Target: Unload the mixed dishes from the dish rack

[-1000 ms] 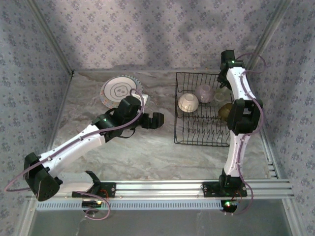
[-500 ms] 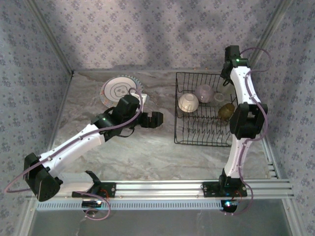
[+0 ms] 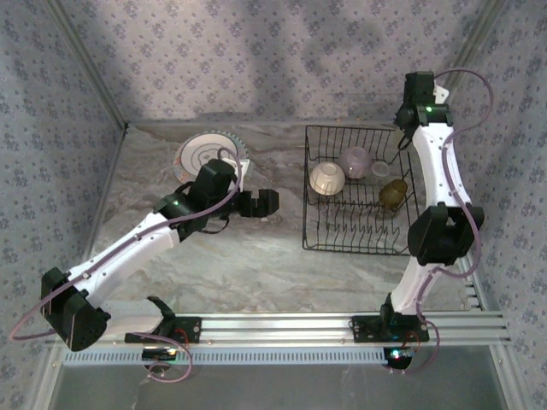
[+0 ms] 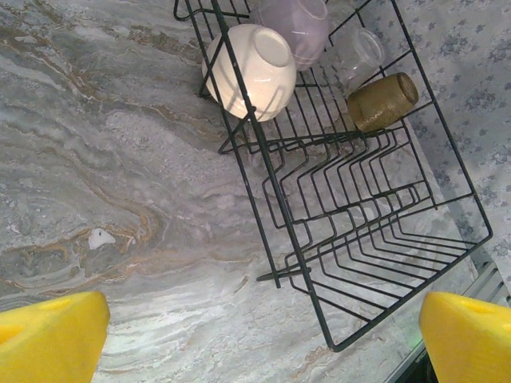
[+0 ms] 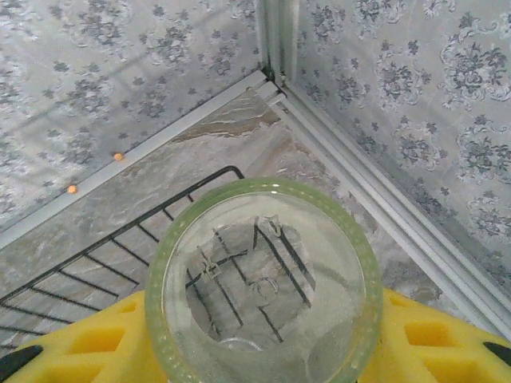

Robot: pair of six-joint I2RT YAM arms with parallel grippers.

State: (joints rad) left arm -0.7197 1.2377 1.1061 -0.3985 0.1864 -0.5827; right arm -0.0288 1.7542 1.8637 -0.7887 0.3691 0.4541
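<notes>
Dish rack (image 3: 350, 248) unloading looks partway done. The right gripper (image 5: 263, 339) is clenched on a clear glass (image 5: 263, 271), whose greenish rim sits between the yellow fingers. It is held up over the rack's far right corner, with the rack's wires visible below through its base. I judge this piece lifted out but not yet set down.

The left gripper (image 3: 261, 203) is spread wide and holds nothing, and it hovers over the marbled table (image 3: 256, 265) just left of the rack. Further left of the rack, a white plate with grey rings (image 3: 208, 154) lies flat on the table, so that one counts as unloaded.

Left in the rack, all toward its far end, are a cream bowl (image 4: 251, 68) turned upside down, a pale lilac bowl (image 4: 295, 20) just behind it, and an olive-brown cup (image 4: 383, 101) lying on its side. Beside the lilac bowl is what may be a second clear glass (image 4: 357, 52), though it is too faint to be sure. The near half of the rack shows bare tines.
</notes>
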